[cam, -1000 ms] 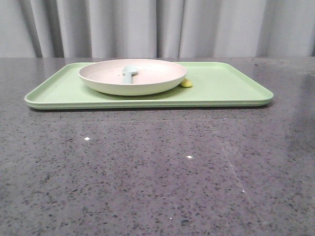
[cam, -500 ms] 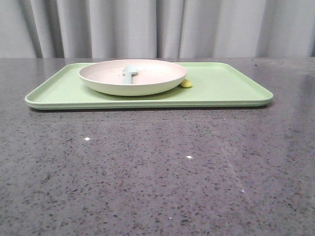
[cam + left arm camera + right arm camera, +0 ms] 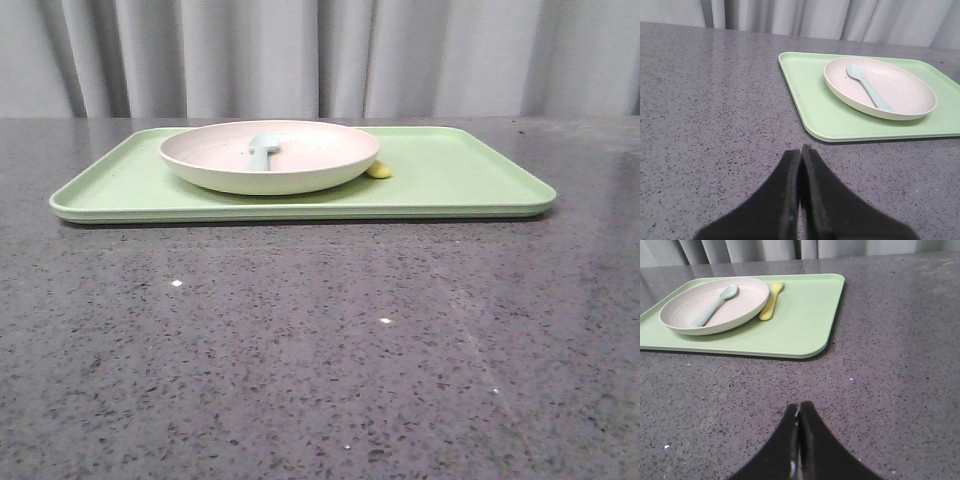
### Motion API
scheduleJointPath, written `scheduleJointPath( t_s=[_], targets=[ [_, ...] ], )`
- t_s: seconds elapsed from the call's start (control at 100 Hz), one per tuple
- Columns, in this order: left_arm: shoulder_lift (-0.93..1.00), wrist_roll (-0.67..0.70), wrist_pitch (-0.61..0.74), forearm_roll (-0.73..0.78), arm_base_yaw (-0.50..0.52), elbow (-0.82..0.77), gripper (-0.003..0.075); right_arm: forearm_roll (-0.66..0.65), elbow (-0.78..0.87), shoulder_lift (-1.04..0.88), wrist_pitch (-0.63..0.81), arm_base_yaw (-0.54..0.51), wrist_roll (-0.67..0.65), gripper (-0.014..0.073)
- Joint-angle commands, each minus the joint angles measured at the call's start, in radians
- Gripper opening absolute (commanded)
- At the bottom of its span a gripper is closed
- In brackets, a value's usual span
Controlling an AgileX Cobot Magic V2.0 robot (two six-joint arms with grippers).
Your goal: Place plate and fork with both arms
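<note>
— While both arms hang back over the speckled grey table (image 3: 320, 350), what sits on the light-green tray (image 3: 470, 180)?

— The plate (image 3: 270, 157) rests on the tray's left half, a pale blue spoon (image 3: 263, 150) lying inside it. The fork (image 3: 770, 302), yellow, lies on the tray just beside the plate's right rim; the front view shows only its tip (image 3: 378, 170) poking out from behind the dish.

— And the grippers?

— The left gripper (image 3: 801, 165) is pressed closed with nothing between its black fingers, hovering over bare tabletop well short of the tray. The right gripper (image 3: 799, 415) is likewise clamped together and empty, also over the table, apart from the tray's near corner.

— Anything behind?

— A grey pleated curtain (image 3: 320, 55) runs along the far edge of the table.
</note>
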State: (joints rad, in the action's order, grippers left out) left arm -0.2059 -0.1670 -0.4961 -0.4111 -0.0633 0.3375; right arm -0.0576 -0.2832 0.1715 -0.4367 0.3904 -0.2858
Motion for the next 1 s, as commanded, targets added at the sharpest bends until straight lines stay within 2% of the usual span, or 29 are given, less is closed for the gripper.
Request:
scheduleJointPath(
  t_s=[0.0,0.74,0.88,0.99],
  targets=[
    [-0.010,0.005,0.066,-0.013,0.003,0.027,-0.0020,-0.015,-0.023,0.009,0.072,0.003,0.004,-0.0069],
    [-0.010,0.005,0.066,-0.013,0.003,0.027,-0.0020,-0.015,-0.023,0.009,0.072,0.003,0.004,-0.0069],
    [-0.008,0.005,0.175,-0.010,0.003,0.006,-0.0020,-0.015,-0.023,0.009,0.072,0.003,0.004,-0.0069],
    [0.002,0.005,0.260,0.065,0.003,-0.036,-0.0020,-0.015,-0.023,0.009,0.072,0.003,0.004,-0.0069]
  ],
)
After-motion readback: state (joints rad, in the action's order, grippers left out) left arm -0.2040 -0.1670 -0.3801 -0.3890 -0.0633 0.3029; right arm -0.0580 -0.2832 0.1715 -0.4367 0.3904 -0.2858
